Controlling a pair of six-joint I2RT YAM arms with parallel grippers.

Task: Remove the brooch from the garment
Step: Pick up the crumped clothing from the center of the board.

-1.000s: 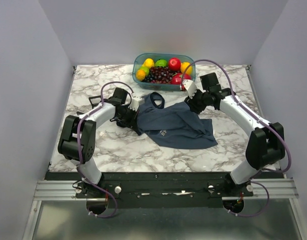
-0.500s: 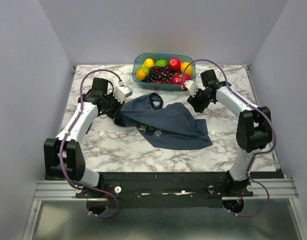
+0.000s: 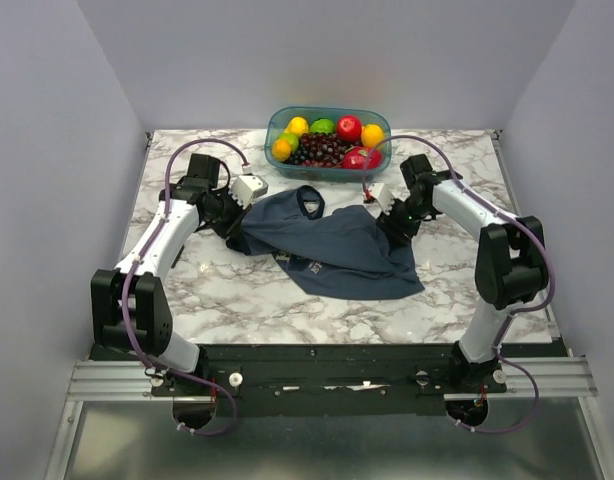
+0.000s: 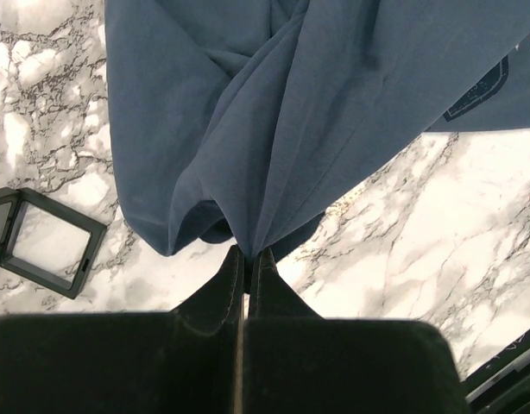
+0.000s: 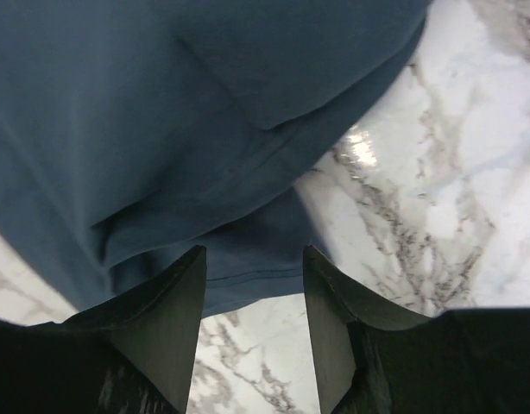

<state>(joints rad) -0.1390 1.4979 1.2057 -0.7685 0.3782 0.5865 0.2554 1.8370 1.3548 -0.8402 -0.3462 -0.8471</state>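
Observation:
The garment [image 3: 337, 248] is a dark slate-blue T-shirt lying crumpled in the middle of the marble table, its pale print [image 3: 313, 266] near the front edge. My left gripper [image 3: 237, 228] is shut on a pinched fold of the garment's left edge [image 4: 248, 233]. My right gripper [image 3: 392, 222] is open, its fingers [image 5: 174, 293] set either side of the garment's right hem [image 5: 239, 267]. The brooch does not show in any view.
A blue tub [image 3: 277, 124] of fruit and grapes stands at the back of the table. In the left wrist view a small open black square box [image 4: 36, 241] lies on the marble left of the garment.
My left arm swung out to the left, dragging the garment's left edge that way. My right gripper dropped from the back toward the garment's right hem.

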